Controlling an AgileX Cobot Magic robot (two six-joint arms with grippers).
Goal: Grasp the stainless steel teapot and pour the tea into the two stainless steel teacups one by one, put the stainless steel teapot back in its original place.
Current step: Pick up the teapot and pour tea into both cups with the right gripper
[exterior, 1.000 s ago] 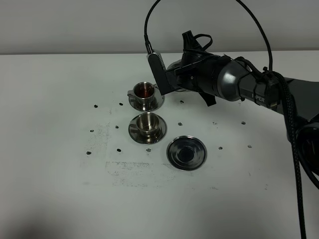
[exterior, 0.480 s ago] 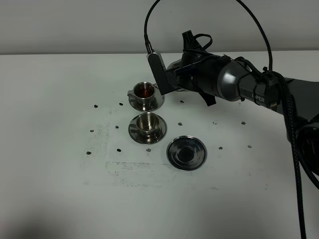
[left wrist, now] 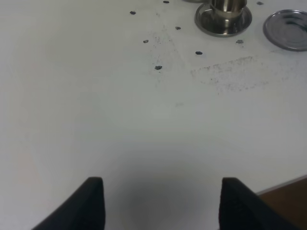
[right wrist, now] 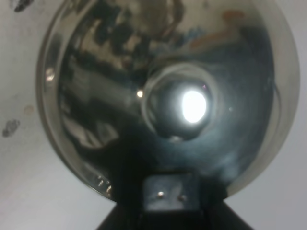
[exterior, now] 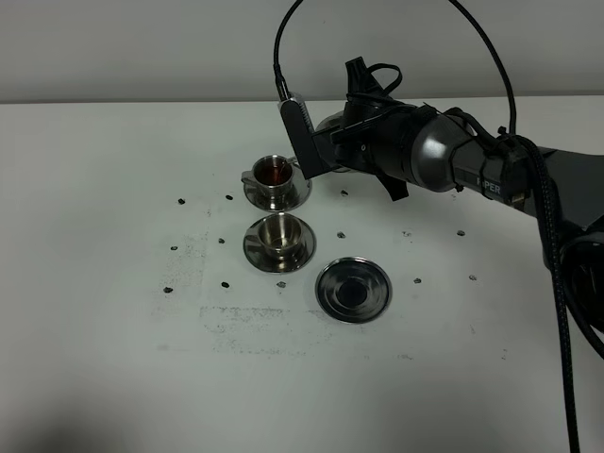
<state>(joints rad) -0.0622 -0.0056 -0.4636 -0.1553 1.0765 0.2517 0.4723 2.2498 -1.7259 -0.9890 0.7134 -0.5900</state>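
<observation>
The stainless steel teapot (right wrist: 110, 72) fills the right wrist view, its domed lid and knob (right wrist: 184, 108) seen from close above. My right gripper (right wrist: 169, 206) is shut on it at the handle mount. From the high camera the teapot is hidden behind the right arm (exterior: 415, 146), which reaches over the table beside the far teacup (exterior: 274, 172). That cup holds reddish tea. The near teacup (exterior: 277, 229) on its saucer shows a bare steel inside. The round tray (exterior: 352, 288) lies bare. My left gripper (left wrist: 160, 206) hangs open over bare table.
Small dark marks dot the white table (exterior: 113, 311) around the cups. The left wrist view shows the near cup's saucer (left wrist: 211, 24), the tray (left wrist: 288, 29), and the table's edge (left wrist: 288, 184) close by. Black cables arc above the right arm.
</observation>
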